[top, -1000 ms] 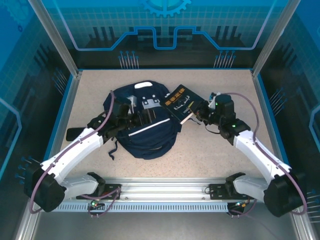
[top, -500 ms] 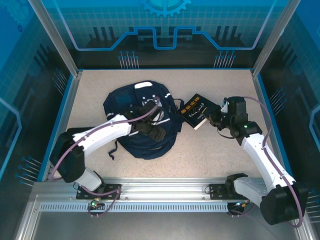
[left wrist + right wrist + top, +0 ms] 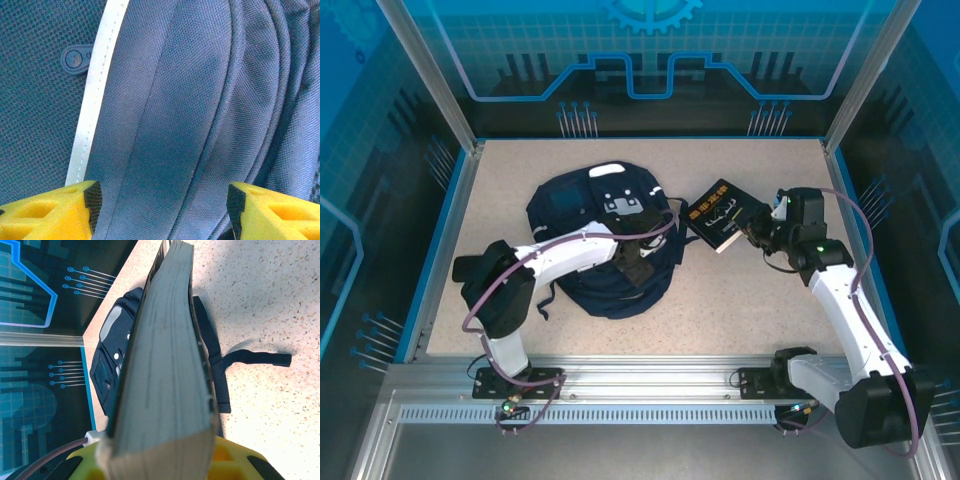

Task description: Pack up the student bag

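Step in hand looks like opening the bag so the book can go in: the bag point(image 3: 555, 225) lies flat on the table point(image 3: 740, 300), left of centre, and your left gripper point(image 3: 635, 265) sits down on its right half, the arm reaching across it. Your right gripper point(image 3: 752, 232) is clamped on the book point(image 3: 718, 213), holding it just beside the bag's right edge; you can't tell from above whether the book's corner touches the fabric. Nothing is packed yet, I'd judge. Next move calls for pinching a fold or the zip edge with the left and lifting to make a mouth, then angling the book in spine or edge first, so keep the right waiting until there's a gap. The left wrist view gives what the top can't: yellow fingers point(image 3: 55, 210) standing apart, straddling ridged navy fabric, nothing pinched, with a white stripe point(image 3: 95, 100) and a round-ended zip pull off to one side. The right wrist view shows the book's page edge gripped between yellow pads, the bag behind it and a black strap point(image 3: 255, 359) lying loose on the table
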Available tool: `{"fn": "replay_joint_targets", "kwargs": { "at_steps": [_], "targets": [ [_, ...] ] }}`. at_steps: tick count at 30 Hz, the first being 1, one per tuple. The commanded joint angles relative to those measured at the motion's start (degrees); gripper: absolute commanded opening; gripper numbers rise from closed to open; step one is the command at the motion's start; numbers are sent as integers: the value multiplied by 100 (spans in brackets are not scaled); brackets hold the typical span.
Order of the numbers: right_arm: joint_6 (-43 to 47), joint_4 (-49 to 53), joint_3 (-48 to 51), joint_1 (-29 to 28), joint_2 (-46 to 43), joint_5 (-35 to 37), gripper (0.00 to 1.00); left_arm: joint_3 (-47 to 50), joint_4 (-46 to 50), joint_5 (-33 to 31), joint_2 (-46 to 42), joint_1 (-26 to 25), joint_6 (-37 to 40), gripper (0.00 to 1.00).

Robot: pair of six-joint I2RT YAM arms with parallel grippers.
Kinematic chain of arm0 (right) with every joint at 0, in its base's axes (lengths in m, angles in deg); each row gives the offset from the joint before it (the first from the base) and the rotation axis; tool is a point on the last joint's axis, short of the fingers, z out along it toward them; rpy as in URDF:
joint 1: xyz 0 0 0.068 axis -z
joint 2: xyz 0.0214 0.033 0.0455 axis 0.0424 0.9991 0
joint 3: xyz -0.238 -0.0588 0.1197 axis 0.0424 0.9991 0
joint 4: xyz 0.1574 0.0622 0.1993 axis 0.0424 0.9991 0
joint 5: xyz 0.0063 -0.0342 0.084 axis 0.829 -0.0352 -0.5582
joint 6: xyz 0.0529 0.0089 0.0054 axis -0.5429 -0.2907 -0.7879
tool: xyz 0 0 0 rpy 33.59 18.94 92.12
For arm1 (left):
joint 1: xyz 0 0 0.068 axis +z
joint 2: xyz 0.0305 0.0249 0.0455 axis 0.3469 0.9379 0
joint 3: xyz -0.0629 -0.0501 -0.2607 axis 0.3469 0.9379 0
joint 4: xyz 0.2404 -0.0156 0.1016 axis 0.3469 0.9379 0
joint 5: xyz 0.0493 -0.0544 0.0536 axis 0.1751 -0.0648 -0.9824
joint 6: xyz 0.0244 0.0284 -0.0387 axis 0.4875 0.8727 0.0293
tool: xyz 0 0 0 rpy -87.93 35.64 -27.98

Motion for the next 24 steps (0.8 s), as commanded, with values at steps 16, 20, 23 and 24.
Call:
{"fn": "replay_joint_targets", "kwargs": {
  "at_steps": [16, 20, 23, 24],
  "targets": [
    [131, -334, -37, 124, -46, -415, 15, -485, 491, -972, 583, -93, 252, 67],
    [114, -320, 3, 141, -96, -424, 15, -543, 495, -1007, 464, -160, 178, 57],
    [136, -257, 3, 142, -165, -369, 15, -527, 329, -1161, 269, -165, 97, 44],
    [141, -237, 3, 150, -182, -350, 15, -530, 293, -1210, 214, -173, 71, 39]
  ]
}}
